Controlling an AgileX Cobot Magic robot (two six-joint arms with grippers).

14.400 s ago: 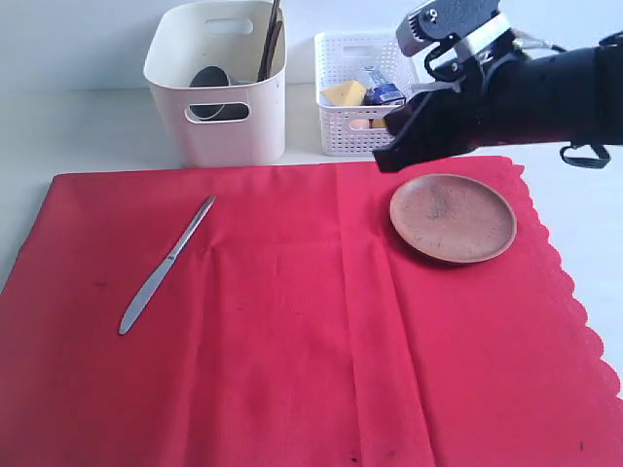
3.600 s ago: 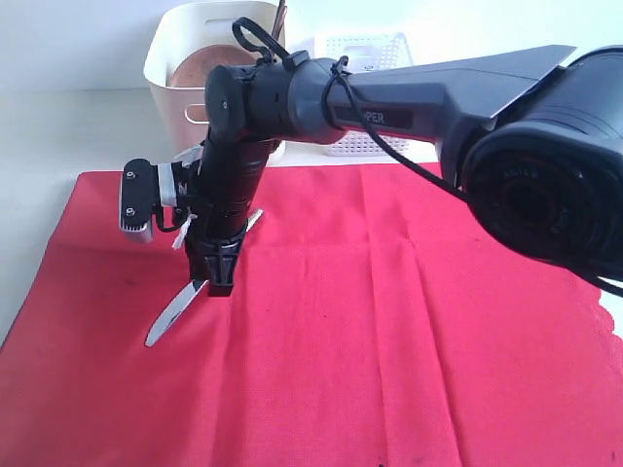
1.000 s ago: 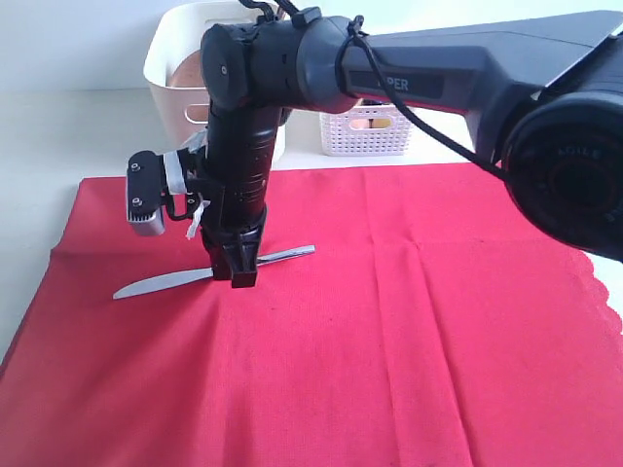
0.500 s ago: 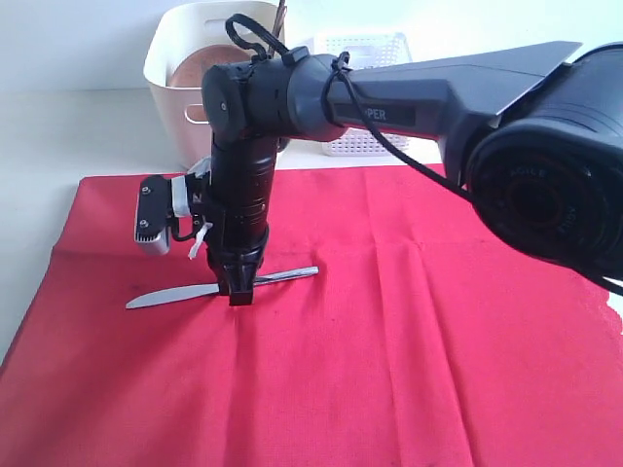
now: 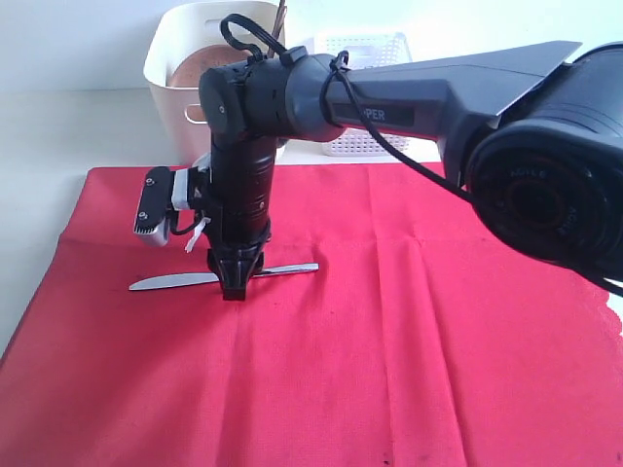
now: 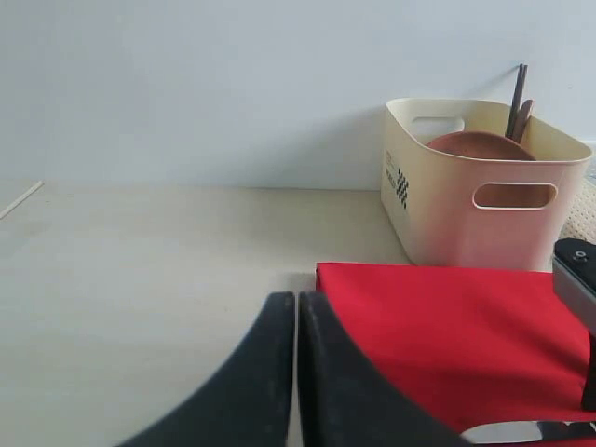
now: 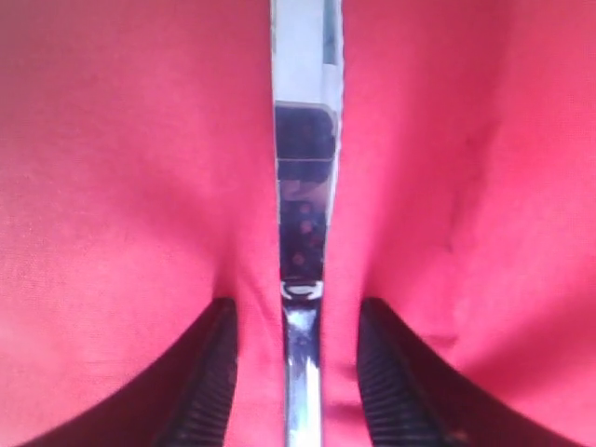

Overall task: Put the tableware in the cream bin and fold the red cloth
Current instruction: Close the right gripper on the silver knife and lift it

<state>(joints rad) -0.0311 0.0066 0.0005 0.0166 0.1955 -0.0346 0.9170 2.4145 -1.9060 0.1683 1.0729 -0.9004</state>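
My right pincer [image 7: 298,321] straddles the silver table knife [image 7: 304,186], jaws apart on either side and not yet gripping. The knife lies on the red cloth [image 5: 409,341] in front of the cream bin [image 6: 447,214], which already holds the brown plate [image 6: 480,146]. My left pincer [image 6: 296,300] is pressed closed over the counter [image 6: 140,279]. I judge the knife and the folding are left.
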